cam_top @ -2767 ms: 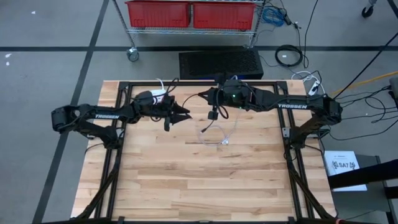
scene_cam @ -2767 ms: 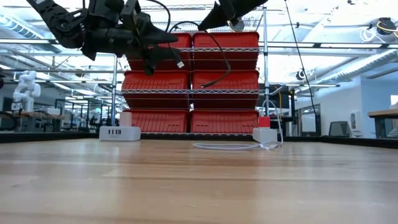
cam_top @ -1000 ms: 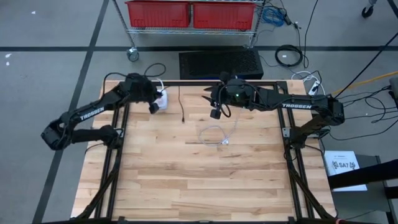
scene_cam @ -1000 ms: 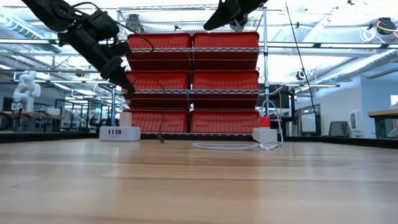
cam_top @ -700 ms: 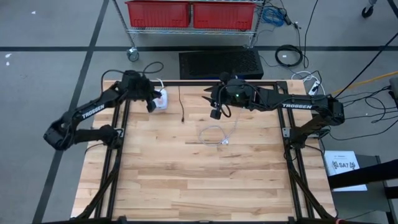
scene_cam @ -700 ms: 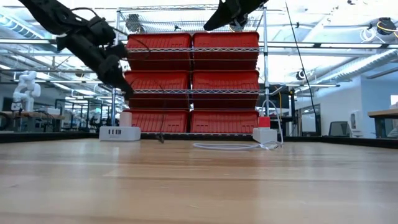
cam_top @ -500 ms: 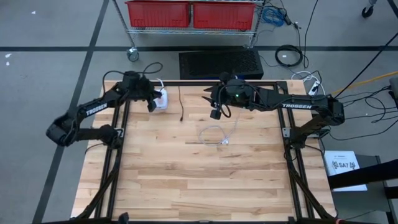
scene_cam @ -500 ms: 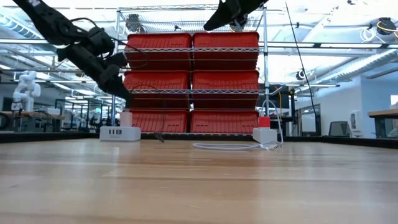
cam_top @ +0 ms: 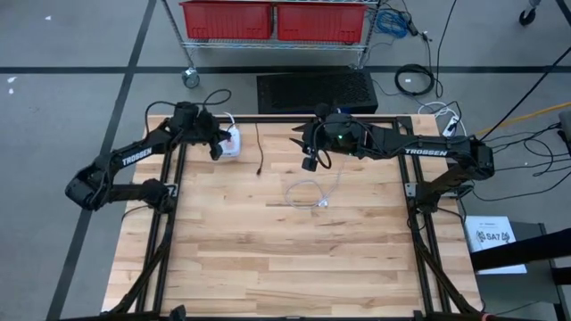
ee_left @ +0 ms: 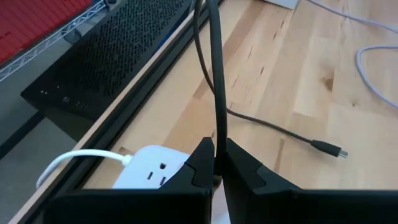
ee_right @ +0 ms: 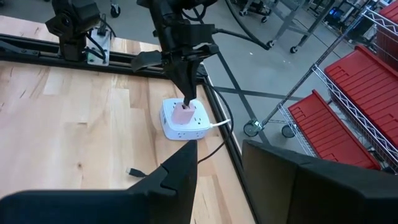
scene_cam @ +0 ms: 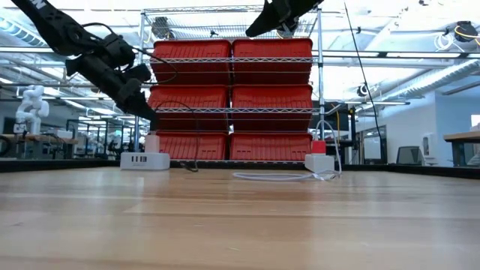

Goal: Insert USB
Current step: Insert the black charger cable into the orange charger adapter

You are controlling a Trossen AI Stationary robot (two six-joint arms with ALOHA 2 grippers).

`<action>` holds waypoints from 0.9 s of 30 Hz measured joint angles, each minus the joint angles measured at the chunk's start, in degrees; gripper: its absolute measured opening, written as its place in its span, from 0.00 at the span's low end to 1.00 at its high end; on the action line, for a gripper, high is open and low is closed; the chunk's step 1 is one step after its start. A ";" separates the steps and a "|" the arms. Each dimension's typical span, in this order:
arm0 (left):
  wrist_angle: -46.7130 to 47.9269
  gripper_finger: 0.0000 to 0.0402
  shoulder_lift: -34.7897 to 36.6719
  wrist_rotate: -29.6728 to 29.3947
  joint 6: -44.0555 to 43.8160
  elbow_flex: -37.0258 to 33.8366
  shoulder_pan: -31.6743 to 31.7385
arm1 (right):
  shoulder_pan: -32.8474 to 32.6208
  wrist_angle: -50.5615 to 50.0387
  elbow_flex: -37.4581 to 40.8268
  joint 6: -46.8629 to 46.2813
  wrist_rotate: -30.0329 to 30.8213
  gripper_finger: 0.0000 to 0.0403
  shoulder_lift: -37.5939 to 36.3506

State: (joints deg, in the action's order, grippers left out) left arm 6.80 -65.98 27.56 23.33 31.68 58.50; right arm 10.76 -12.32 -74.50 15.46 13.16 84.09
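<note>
Far left of the table: the left gripper hangs directly above the white power hub, its fingers pinched nearly closed on the black cable. The right wrist view shows a pinkish plug at the fingertips, at or in the hub's top face; whether it is fully seated cannot be told. From the grip the cable runs across the wooden table to a loose connector end lying flat, well apart from the hub.

Handling, as judged: the cable is light and limp and will not transmit a push, so hold belongs on the rigid plug body, close behind the connector, not on the cord. The plug is small and smooth, liable to twist between the pads if gripped off-centre. The hub is light and may slide under insertion force.

Centre: a white cable coil lies on the wood.

Far centre-right: the right gripper waits raised, jaws partly apart and holding nothing.
</note>
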 joint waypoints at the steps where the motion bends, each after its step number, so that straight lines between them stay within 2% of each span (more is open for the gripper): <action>1: 0.48 0.04 0.28 0.38 0.00 0.02 0.01 | 0.00 0.00 0.00 0.00 0.00 0.29 0.00; 11: 3.12 0.04 2.19 0.89 1.56 -0.09 0.00 | 0.00 0.00 0.00 0.20 0.01 0.29 0.00; 27: 3.30 0.04 1.89 -5.12 2.52 0.38 -0.07 | 0.00 0.02 0.00 0.22 -0.01 0.29 0.00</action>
State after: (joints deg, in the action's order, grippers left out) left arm 10.10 -64.09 22.44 25.85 32.06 58.43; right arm 10.76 -12.29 -74.50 15.68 13.15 84.09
